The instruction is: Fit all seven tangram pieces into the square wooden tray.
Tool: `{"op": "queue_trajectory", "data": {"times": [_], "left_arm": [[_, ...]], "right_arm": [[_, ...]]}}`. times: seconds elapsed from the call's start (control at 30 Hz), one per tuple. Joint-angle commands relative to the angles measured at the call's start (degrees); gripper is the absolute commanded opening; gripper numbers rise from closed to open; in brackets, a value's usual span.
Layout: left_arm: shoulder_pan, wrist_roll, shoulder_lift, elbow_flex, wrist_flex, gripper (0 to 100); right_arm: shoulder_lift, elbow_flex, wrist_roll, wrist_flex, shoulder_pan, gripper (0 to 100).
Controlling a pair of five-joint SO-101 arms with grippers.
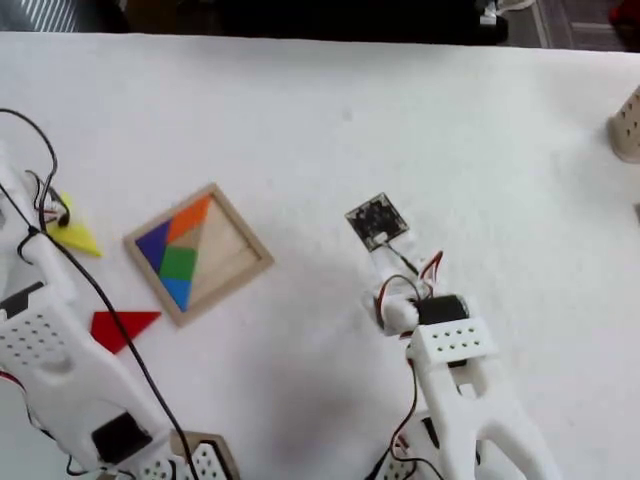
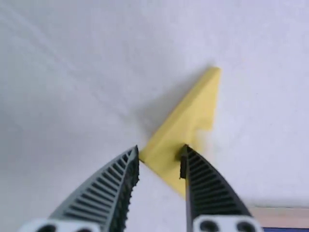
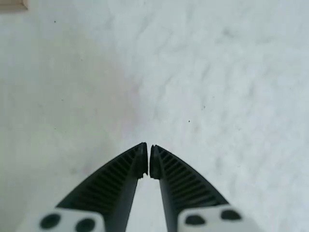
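Observation:
The square wooden tray (image 1: 245,250) lies left of centre in the high view, with orange, blue and green pieces filling its left half. A yellow triangle (image 2: 186,121) lies flat on the white table left of the tray (image 2: 282,211). My left gripper (image 2: 161,157) has its fingers apart at that triangle's (image 1: 78,238) near corner, one beside it and one over its top. A red triangle (image 1: 120,328) rests on the table in front of the tray, beside the left arm. My right gripper (image 3: 148,162) is shut on nothing, low over bare table right of the tray (image 3: 12,4).
A beige perforated object (image 1: 627,125) stands at the table's right edge. A wooden base (image 1: 205,455) sits at the front by the left arm, whose black cable (image 1: 100,295) runs past the red triangle. Bare table stretches behind and right of the tray.

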Motion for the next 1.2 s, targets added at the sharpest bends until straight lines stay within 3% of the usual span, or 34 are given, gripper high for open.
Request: {"op": "queue_trajectory", "data": {"times": [0.0,0.23,0.33,0.5,1.17], "left_arm": [[4.53,0.18,1.27,-4.92,5.98,10],[8.4,0.26,1.8,-12.66,10.29,10],[9.89,0.35,1.89,-12.57,10.02,10],[11.21,6.68,1.8,-13.01,9.93,10],[13.93,8.26,4.7,-10.2,8.26,10]], "right_arm": [[-0.57,-0.18,0.18,-0.84,-0.66,1.8],[-0.66,-0.18,0.18,-0.84,-0.4,1.8],[-0.66,-0.26,0.18,-0.84,-0.31,1.8],[-0.66,-0.26,0.18,-0.84,-0.31,1.8],[-0.66,-0.26,0.18,-0.84,-0.22,1.8]]}}
